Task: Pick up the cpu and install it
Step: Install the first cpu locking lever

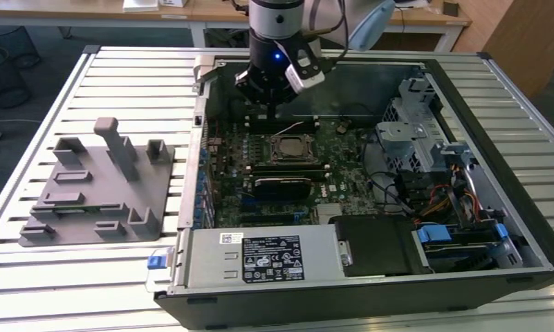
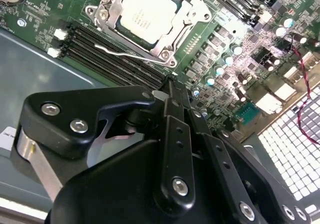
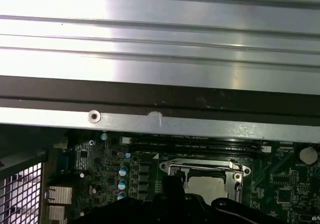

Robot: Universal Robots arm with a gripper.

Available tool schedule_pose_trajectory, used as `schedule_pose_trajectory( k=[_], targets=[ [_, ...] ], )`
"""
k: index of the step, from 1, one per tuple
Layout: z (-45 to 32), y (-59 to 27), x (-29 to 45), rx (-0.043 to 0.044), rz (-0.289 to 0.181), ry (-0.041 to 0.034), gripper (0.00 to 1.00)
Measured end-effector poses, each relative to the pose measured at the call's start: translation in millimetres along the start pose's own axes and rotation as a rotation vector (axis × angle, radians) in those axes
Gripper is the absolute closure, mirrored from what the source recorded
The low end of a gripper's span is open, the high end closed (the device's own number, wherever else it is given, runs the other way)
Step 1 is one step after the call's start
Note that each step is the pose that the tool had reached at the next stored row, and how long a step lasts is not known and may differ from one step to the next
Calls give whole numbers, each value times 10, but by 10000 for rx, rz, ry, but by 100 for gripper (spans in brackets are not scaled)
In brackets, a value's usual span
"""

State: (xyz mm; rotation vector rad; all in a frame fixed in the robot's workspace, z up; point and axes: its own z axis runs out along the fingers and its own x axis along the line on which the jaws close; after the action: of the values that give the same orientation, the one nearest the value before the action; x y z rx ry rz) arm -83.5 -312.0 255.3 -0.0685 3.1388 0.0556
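Table (image 1: 119, 76) of metal slats carries an open computer case (image 1: 525, 228) and, on the exterior view's left, a grey fixture (image 1: 102, 187). Inside the case lies the motherboard (image 1: 342, 155). The gripper (image 1: 270, 111) hangs just above it, fingers (image 2: 172, 91) closed together and holding nothing. The cpu (image 2: 147, 14) sits in its socket (image 2: 165, 51), close beside the fingertips.

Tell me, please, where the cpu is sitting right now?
The cpu sits in the motherboard socket inside the open computer case, near the middle of the exterior view, just below the end effector and beside the memory slots.
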Motion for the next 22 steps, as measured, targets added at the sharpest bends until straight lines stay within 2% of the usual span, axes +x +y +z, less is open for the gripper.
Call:
schedule_pose_trajectory(
  k=[2, 7, 9, 11, 16, 22],
  targets=[
    [5, -17, 1, -71, -1, -9, 89],
    [18, -22, -1, -93, -2, -12, 89],
    [26, -23, -4, -183, -1, -14, 89],
    [33, -25, -6, -327, 0, -22, 89],
    [45, -32, -12, -335, -2, -22, 89],
    [102, -40, -128, -334, -1, -22, 89]
  ],
)
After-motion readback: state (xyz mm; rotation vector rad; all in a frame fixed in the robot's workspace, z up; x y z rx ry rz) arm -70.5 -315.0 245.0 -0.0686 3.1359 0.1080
